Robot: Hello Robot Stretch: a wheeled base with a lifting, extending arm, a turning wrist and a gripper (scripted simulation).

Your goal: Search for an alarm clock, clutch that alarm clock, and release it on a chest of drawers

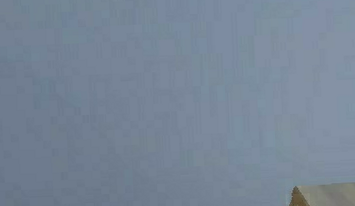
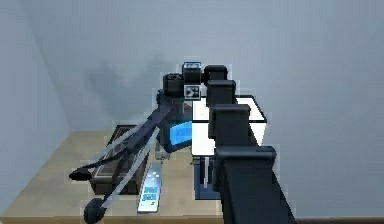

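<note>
Jaws reach toward the arm side view's left, seen against the tan table (image 2: 52, 165), thin fingers (image 2: 94, 207) slanting down past a dark shallow box (image 2: 118, 165) on it, so I cannot tell how they stand or whether they hold anything. Right of the fingertips lies a flat white thing (image 2: 152, 188), and further right, by the base of the jaws rather than their tips, a small blue-faced thing (image 2: 180, 133) that may be the alarm clock. Reaching it would, I judge, mean bringing the tips rightward, with the box on one side and the dark arm (image 2: 240, 170) and a white surface (image 2: 256, 108) on the other.
</note>
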